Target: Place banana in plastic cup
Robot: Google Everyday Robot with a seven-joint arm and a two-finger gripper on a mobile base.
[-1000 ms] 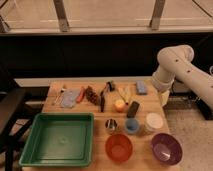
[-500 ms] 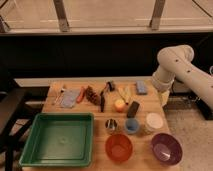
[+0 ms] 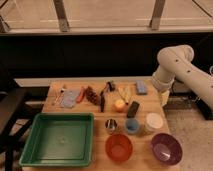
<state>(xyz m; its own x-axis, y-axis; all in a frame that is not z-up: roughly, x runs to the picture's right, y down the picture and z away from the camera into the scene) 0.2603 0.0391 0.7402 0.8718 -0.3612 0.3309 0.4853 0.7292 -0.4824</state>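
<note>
The banana (image 3: 125, 93) is a slim pale-yellow curved toy lying on the wooden table (image 3: 60, 107), at the back middle. The plastic cup (image 3: 132, 125) is small and light blue. It stands upright in the front row between a shiny metal cup (image 3: 111, 125) and a white cup (image 3: 153, 121). The white arm comes in from the right. Its gripper (image 3: 159, 86) hangs at the table's back right edge, beside a blue sponge (image 3: 141, 87). It is to the right of the banana and apart from it, and behind the cup.
A green tray (image 3: 30, 150) lies at the front left. An orange-red bowl (image 3: 119, 147) and a purple bowl (image 3: 166, 148) stand at the front. A yellow-orange ball fruit (image 3: 119, 104), a dark block (image 3: 132, 109), a black tool (image 3: 103, 98), reddish items (image 3: 90, 95) and a blue cloth (image 3: 70, 97) lie mid-table.
</note>
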